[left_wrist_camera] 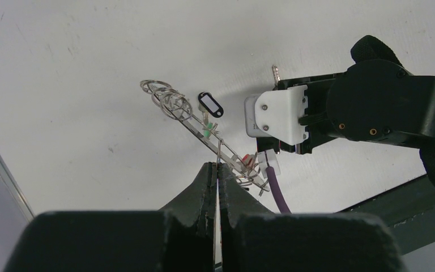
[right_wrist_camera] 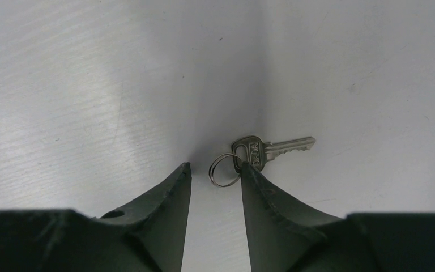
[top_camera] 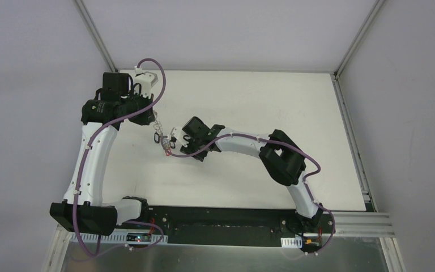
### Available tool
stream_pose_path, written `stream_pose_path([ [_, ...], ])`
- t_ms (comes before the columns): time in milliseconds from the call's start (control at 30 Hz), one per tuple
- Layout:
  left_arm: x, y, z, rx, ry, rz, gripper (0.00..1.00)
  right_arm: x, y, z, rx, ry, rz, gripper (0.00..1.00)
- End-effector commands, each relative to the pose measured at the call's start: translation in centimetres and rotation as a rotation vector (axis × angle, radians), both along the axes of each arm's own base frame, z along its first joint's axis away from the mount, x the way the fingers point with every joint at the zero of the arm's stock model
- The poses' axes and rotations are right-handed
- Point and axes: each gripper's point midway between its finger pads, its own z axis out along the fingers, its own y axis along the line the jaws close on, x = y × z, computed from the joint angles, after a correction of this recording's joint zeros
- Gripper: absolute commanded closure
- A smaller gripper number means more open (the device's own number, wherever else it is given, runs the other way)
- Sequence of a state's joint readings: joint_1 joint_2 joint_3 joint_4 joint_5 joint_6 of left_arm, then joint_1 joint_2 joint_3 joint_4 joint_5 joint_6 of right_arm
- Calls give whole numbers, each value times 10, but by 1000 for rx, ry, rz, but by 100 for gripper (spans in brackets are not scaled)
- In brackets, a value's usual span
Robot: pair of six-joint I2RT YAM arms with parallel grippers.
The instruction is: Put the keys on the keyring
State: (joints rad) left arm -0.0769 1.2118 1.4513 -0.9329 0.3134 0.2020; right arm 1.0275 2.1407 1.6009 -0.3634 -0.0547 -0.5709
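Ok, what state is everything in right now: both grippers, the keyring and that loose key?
left gripper: shut on the keyring.
keyring: held by its wire, strung with small rings and tags.
right gripper: open, one finger on each side of the key's small ring.
key: lying loose on the table, not gripped, not on the keyring.
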Motion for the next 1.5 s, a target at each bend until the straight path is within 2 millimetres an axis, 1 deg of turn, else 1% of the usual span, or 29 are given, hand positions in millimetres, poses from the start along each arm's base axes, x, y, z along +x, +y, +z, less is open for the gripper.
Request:
stream_pose_path([
  [0, 0, 2, 14, 5, -51, -7, 100, 9, 1, 2, -17, -36, -1, 62],
  [167, 0, 1, 12, 1, -44, -10, 100, 11, 0, 1, -17, -39, -3, 72],
  [433, -1, 0, 10, -4, -38, -15, 100, 14, 0, 7, -8, -48, -3, 82],
  [667, 0, 0, 11, -7, -37, -14, 100, 16, 0, 17, 12, -52, -6, 85],
  [833, 1, -1, 10, -11, -33, -15, 100, 17, -4, 23, 22, -49, -10, 91],
  [1033, 2, -4, 9, -22, -22, -21, 100, 14, -9, 26, 29, -37, -6, 94],
  [1200, 2, -5, 7, -28, -14, -22, 100, 9, -10, 34, 54, -6, 5, 97],
  [1333, 2, -5, 6, -29, -12, -24, 100, 6, -13, 37, 68, 27, 6, 96],
  [1467, 2, -5, 7, -31, -13, -26, 100, 4, -17, 31, 51, 34, 7, 92],
])
